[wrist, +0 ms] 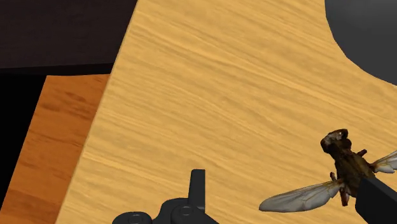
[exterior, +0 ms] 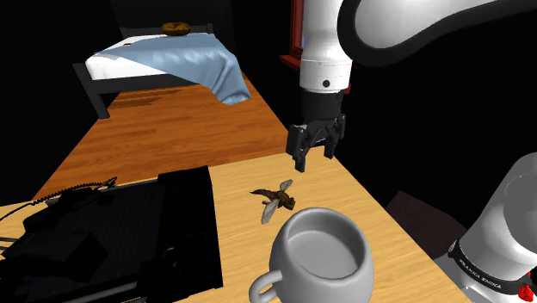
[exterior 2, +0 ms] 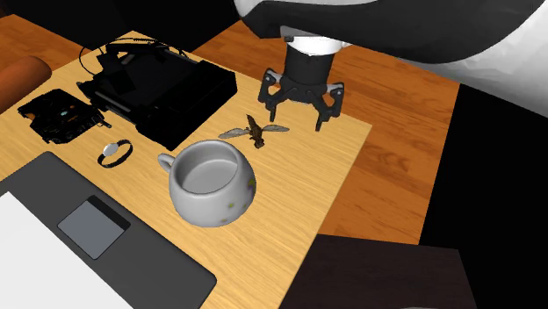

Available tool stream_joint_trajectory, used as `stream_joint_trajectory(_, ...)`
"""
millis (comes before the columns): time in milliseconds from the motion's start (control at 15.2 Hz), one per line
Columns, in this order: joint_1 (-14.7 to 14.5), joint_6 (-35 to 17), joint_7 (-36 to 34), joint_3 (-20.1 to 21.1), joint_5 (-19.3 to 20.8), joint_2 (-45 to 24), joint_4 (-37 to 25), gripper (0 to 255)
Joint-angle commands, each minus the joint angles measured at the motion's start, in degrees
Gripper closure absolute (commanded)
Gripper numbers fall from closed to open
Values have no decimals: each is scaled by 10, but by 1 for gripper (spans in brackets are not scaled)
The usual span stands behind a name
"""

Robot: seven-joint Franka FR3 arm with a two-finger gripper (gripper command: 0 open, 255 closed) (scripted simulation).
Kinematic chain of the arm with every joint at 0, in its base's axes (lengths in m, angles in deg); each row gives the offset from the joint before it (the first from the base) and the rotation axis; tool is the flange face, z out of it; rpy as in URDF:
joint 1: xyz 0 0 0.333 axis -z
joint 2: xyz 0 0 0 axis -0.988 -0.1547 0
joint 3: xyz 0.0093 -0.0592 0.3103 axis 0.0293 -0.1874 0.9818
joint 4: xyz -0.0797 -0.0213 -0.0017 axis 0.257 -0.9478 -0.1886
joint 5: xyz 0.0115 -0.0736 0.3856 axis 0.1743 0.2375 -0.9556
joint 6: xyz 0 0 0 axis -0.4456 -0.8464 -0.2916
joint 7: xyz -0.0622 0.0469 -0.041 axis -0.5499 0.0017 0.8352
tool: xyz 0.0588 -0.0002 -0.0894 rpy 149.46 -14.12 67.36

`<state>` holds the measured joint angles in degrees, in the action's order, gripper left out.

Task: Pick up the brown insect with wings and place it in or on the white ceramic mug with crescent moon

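Observation:
The brown insect with pale wings lies on the light wooden table, just beyond the mug. The mug is a plain whitish-grey cup, upright, with faint spots on its side; no moon shows. My gripper hangs open above the table near its far edge, a little past the insect and holding nothing. In the wrist view the insect sits close to one finger, off to the side of the gap between the fingers.
A black box with cables stands on the table at the shoulder view's left. A dark laptop, a wristwatch and a black gadget lie to the left of the mug in the second exterior view. A bed stands on the wooden floor behind.

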<state>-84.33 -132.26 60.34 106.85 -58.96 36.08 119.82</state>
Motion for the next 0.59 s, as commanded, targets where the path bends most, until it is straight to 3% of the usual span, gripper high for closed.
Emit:
stream_joint_trajectory(0,1,-14,-35,24,4,-41,-26,0)
stream_joint_trajectory(396,0,-54,-150,92,47,-176,-115,0)
stream_joint_trajectory(528,-2,-62,-153,93,48,-180,-110,0)
